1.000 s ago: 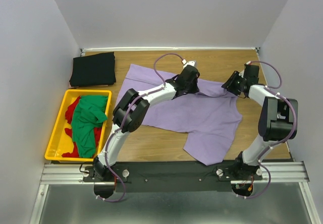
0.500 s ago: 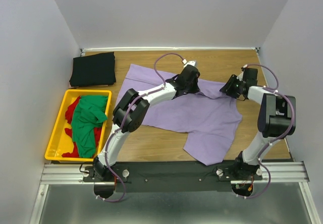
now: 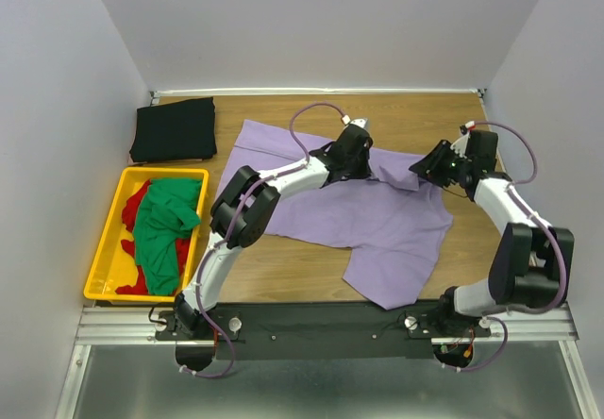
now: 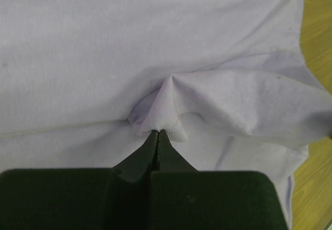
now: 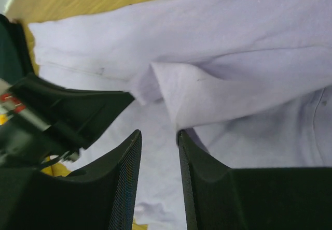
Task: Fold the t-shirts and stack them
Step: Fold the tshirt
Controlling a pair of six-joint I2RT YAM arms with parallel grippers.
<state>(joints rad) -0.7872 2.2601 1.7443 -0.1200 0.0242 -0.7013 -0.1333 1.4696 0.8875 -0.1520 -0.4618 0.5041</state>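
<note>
Wooden desk (image 3: pixel 283 266), large lavender-purple cloth t-shirt (image 3: pixel 368 216) spread across it.
Left claw (image 4: pixel 158 132) clamped on a pinched-up ridge of the shirt; right claw (image 5: pixel 158 134) narrowly parted above a nearby fold.

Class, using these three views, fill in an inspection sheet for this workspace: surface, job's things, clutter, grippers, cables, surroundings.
Surface: wooden table, bare around the cloth.
Job's things: lavender t-shirt spread out, rumpled at its far edge; black t-shirt folded, far left; green t-shirt and red t-shirt heaped in the yellow crate.
Clutter: nothing seen besides the crate.
Grippers: left gripper shut on a pinch of lavender cloth; right gripper open over a fold.
Cables: purple cable looping off the left arm, another off the right.
Surroundings: pale walls; metal rail at the near edge.
</note>
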